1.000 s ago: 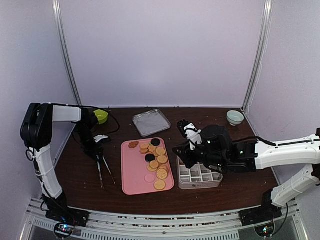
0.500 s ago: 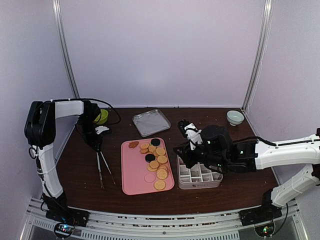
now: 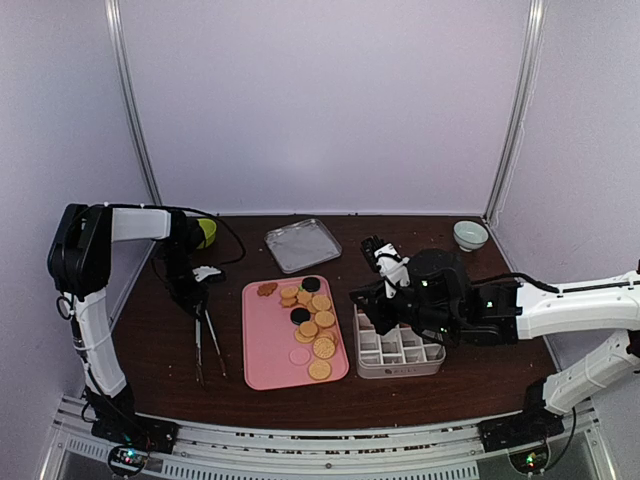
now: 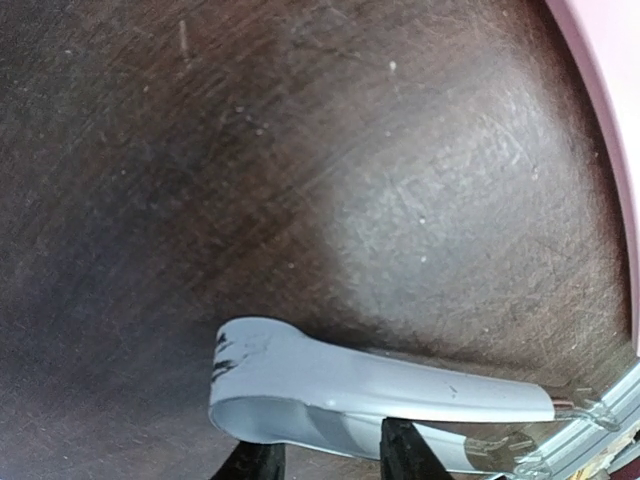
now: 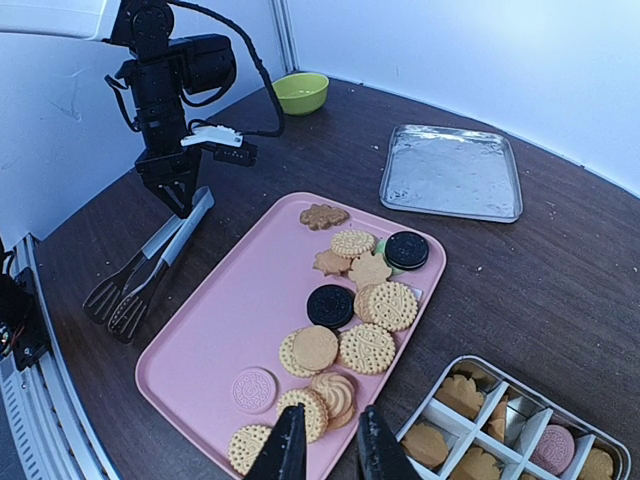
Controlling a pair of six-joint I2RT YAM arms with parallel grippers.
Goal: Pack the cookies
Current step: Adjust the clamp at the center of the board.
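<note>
At the centre of the top view, the cookies (image 3: 308, 312) lie in a loose cluster on the right half of a pink tray (image 3: 268, 345). Most are round and golden. Among them are 2 black rounds, a brown flower shape at the tray's upper left, and 1 pink round lower down. More cookies sit in the compartments of a white divided box (image 5: 505, 400) at the lower right of the right wrist view, just beside the tray; they are brown flower shapes and 1 pink round.

The right gripper (image 5: 328, 442) hangs near where tray and box meet, its 2 fingers narrowly parted with nothing between them.

Toward the left of the top view, the left gripper (image 4: 330, 462) is down at the hinge end of the metal tongs (image 4: 330, 385). The tongs lie on the dark table (image 4: 400, 150), well apart from the cookies. The gripper's 2 fingertips straddle the tongs' lower arm, but I cannot tell whether they clamp it or merely flank it.

A green bowl (image 5: 300, 92) stands at the upper left, a metal tray (image 5: 452, 172) lies above the pink tray, and a pale bowl (image 3: 470, 235) sits at the upper right.
</note>
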